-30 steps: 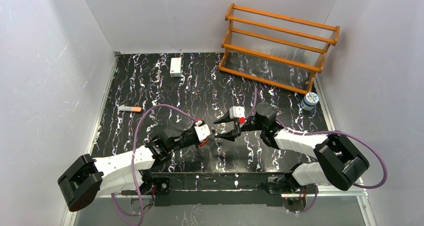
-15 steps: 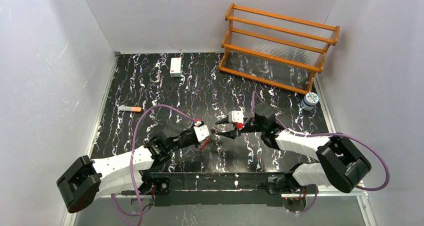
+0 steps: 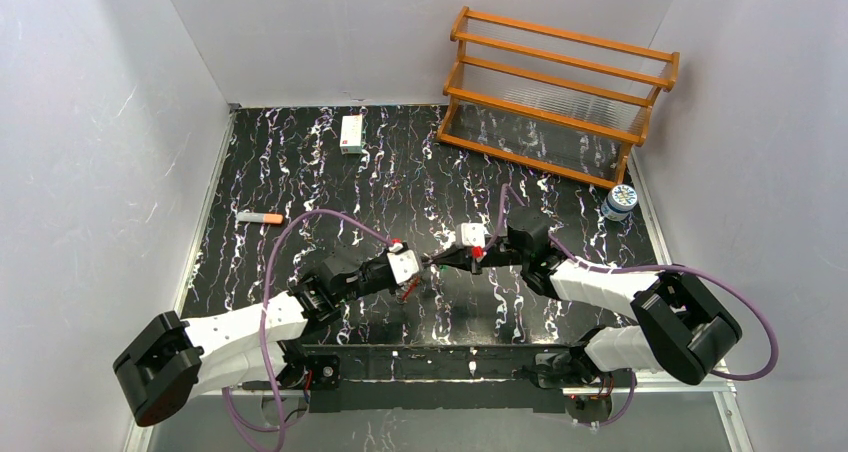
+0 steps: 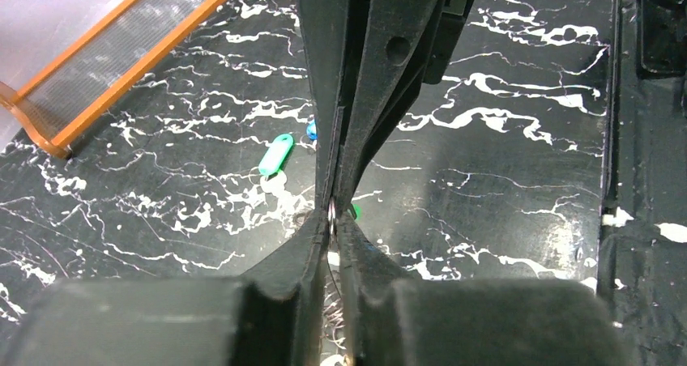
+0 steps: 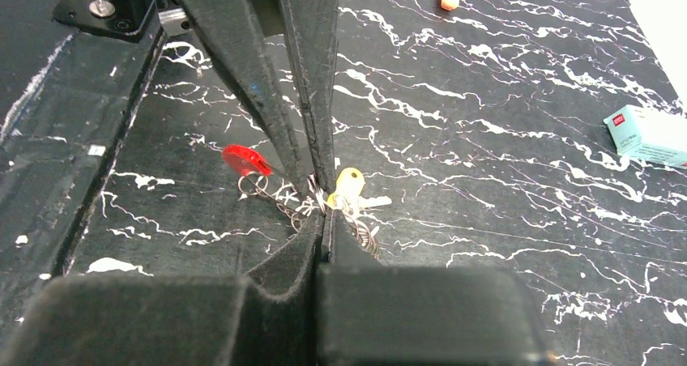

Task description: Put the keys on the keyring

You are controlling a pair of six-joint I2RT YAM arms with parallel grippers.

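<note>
The left gripper [image 4: 331, 224] pinches the keyring [image 4: 332, 211]. The right gripper [image 5: 324, 212], clamped shut, meets it tip to tip. Hold steady and pry gently; the green key [image 4: 275, 154] lies beyond the tips.

white arms [image 3: 240, 324], black joints [image 3: 160, 367], purple cables [image 3: 320, 212]

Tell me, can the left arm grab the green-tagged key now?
Probably not: its fingers are shut on the keyring, and the green-tagged key lies apart on the table beyond them. It would need to let go first.
</note>
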